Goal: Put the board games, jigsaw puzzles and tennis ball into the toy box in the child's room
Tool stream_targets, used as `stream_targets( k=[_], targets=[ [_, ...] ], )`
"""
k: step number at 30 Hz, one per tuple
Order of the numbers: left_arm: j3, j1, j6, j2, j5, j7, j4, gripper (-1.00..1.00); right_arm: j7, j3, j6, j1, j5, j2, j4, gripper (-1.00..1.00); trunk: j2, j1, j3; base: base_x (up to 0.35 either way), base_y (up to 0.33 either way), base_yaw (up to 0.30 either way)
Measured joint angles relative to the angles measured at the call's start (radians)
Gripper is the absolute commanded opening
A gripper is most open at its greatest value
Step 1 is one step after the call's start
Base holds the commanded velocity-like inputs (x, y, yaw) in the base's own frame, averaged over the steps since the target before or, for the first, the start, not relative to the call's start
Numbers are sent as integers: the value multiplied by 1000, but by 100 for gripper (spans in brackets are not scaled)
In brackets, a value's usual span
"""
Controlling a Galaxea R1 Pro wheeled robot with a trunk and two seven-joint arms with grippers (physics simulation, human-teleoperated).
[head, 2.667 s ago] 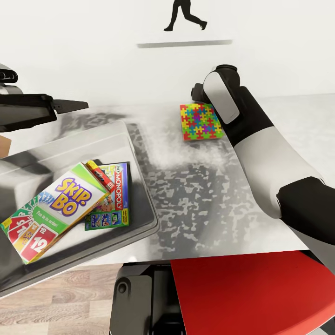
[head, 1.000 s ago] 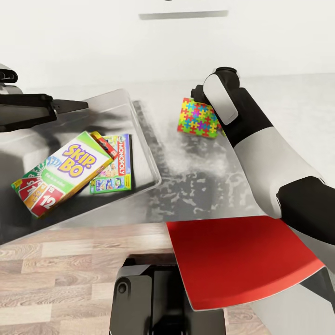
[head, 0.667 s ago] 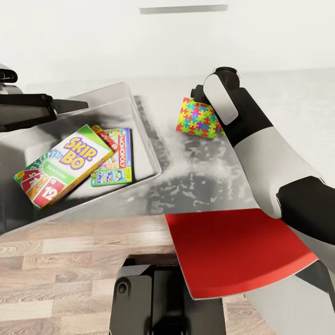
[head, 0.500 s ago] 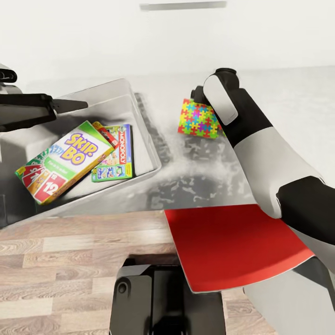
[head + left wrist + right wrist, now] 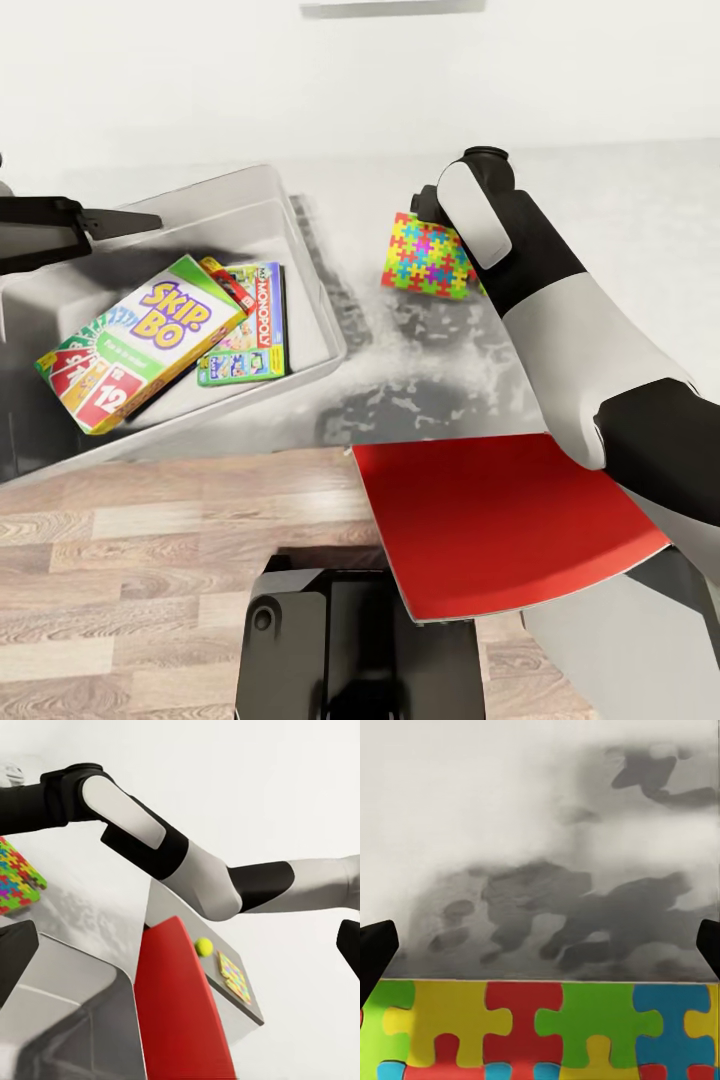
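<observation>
The jigsaw puzzle [image 5: 428, 256], a thin board of bright interlocking pieces, hangs tilted above the mottled grey surface [image 5: 420, 390], clamped in the right arm's jaws [image 5: 425, 205]. The toy box [image 5: 310, 290] holds the Skip-Bo box [image 5: 140, 340]. White wall behind, plank floor [image 5: 150, 520] below. Compared with earlier, the puzzle is lifted. Left jaws [image 5: 110, 220]: empty.

Bright, even, diffuse light; clean render, no noise.

White wall washes out near pure white. The light grey glossy desk top [image 5: 420, 380] carries mottled dark blotches beside the see-through greyish plastic bin [image 5: 318, 300], same blotches above the multicoloured jigsaw board [image 5: 540, 1031] in the right wrist view. Soft shadow inside the bin under the printed game boxes [image 5: 160, 340]. Edges sharp throughout; dark finger tips at wrist-view borders slightly soft.
</observation>
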Motion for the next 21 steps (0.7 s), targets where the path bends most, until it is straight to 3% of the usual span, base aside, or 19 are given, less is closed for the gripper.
stream_targets(
  k=[21],
  targets=[
    [-3, 0, 0, 6, 3, 0, -1, 100, 0, 0, 1, 0, 0, 1, 0, 100, 0, 0, 0, -93, 0, 0]
  ],
)
